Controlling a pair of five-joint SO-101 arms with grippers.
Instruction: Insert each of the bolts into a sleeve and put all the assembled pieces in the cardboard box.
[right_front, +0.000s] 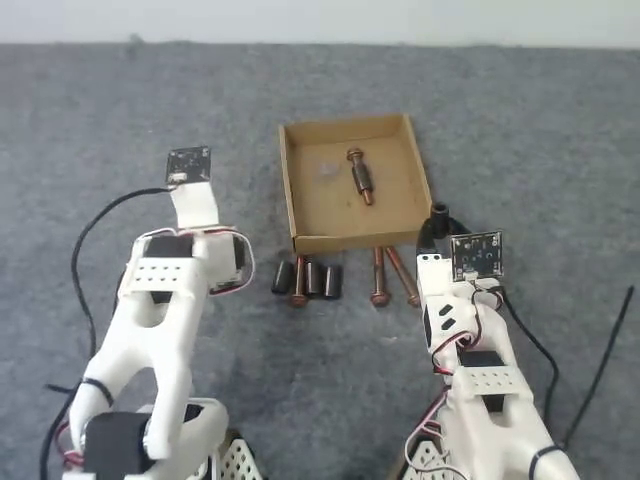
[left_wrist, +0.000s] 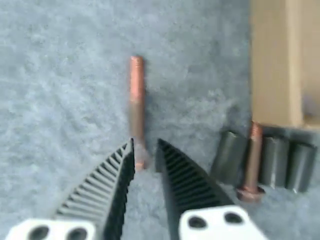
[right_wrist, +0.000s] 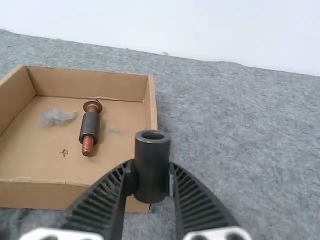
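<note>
In the left wrist view a copper bolt (left_wrist: 136, 100) lies on the grey carpet. My left gripper (left_wrist: 145, 145) is open, its fingertips on either side of the bolt's head end. To one side, three dark sleeves (left_wrist: 229, 157) and a second bolt (left_wrist: 252, 160) lie in a row before the cardboard box (left_wrist: 280, 65). My right gripper (right_wrist: 151, 172) is shut on a dark sleeve (right_wrist: 151, 162), held upright with its bore up, near the front right corner of the box (right_front: 300, 200). One bolt with a sleeve on it (right_front: 360, 178) lies inside the box.
Two more loose bolts (right_front: 390, 275) lie on the carpet just before the box's front wall, left of the right arm (right_front: 470, 330). The left arm (right_front: 165, 270) stands left of the row of sleeves (right_front: 314, 277). Black cables trail at both sides.
</note>
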